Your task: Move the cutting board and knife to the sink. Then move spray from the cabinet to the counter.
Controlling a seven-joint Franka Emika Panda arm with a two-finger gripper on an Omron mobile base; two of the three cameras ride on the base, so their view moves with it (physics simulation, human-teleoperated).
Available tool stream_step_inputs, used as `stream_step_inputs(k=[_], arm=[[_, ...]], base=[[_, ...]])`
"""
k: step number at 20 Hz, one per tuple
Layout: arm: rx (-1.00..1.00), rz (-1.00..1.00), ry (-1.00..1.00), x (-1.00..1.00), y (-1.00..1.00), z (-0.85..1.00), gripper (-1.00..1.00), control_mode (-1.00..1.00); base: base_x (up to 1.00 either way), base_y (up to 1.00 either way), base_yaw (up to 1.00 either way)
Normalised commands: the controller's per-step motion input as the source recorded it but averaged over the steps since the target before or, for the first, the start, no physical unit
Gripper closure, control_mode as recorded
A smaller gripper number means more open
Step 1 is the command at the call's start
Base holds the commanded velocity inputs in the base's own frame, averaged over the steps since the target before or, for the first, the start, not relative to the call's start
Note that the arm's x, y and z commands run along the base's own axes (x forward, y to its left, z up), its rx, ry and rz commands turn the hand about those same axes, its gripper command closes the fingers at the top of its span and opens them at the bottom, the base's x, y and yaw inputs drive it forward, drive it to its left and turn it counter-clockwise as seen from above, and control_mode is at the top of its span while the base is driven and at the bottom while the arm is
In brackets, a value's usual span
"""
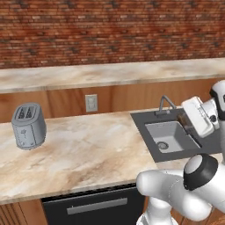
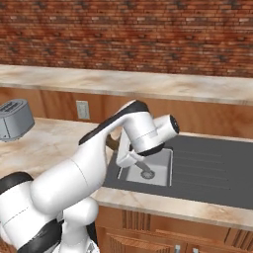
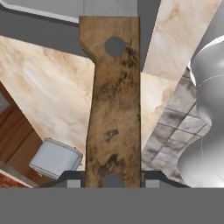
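Over sink (image 1: 151, 119): pincer (image 3: 113, 177) narrowly parted, clamped on knife (image 3: 113, 100) by wooden handle.

Sink basin (image 1: 171, 136) open below — faucet (image 1: 165, 104) at its rear rim; toaster (image 1: 28, 126) well apart on table (image 1: 88, 149).

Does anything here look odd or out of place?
Yes: the gripper holds a worn brown wooden handle with a hole in it up in the air, over the sink.
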Motion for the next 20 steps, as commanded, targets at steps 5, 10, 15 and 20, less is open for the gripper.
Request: stream_step_inputs(k=[5, 10, 15, 20], arm=[[0.06, 0.00, 0.03, 0.25, 0.21, -0.17, 1.00, -1.00], [-0.02, 0.00, 0.00, 0.48, 0.02, -0.08, 1.00, -1.00], [-0.01, 0.00, 0.00, 0.42, 0.00, -0.15, 1.00, -1.00], [0.00, 0.00, 0.00, 0.32, 0.00, -0.27, 1.00, -1.00]], base=[[0.00, 0.00, 0.00], [0.00, 0.00, 0.00], [0.00, 0.00, 0.00], [0.00, 0.00, 0.00]])
